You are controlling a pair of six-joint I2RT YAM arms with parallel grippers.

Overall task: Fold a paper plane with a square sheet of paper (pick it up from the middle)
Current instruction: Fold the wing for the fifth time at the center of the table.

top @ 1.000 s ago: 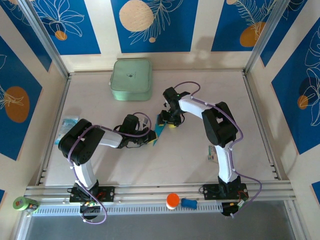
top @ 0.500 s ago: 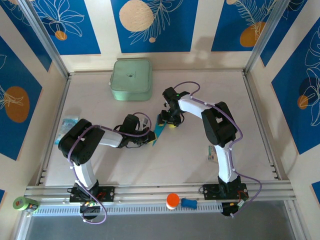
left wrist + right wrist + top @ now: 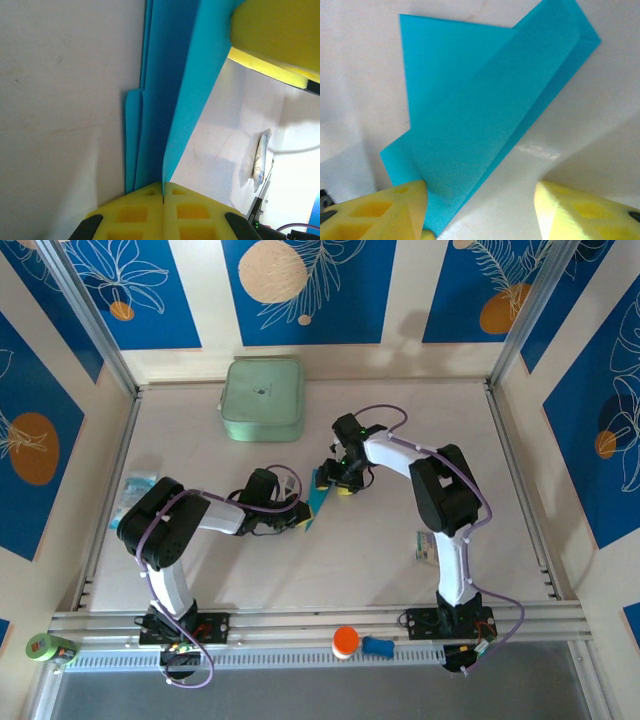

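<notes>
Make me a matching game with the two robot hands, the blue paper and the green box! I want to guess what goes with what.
Things:
1. left gripper
2. right gripper
3. blue paper
4. green box

States or places:
A. at the far edge of the table
B. jaws apart
C. pinched shut on the paper
D. folded, one flap raised

Pairs: 1-C, 2-B, 3-D, 4-A

Closed left gripper [image 3: 163, 192] the last bit onto edge of paper plane [image 3: 172, 100]; nudged right arm [image 3: 440, 485] slightly rightward, seemingly; top view coarse.
</notes>
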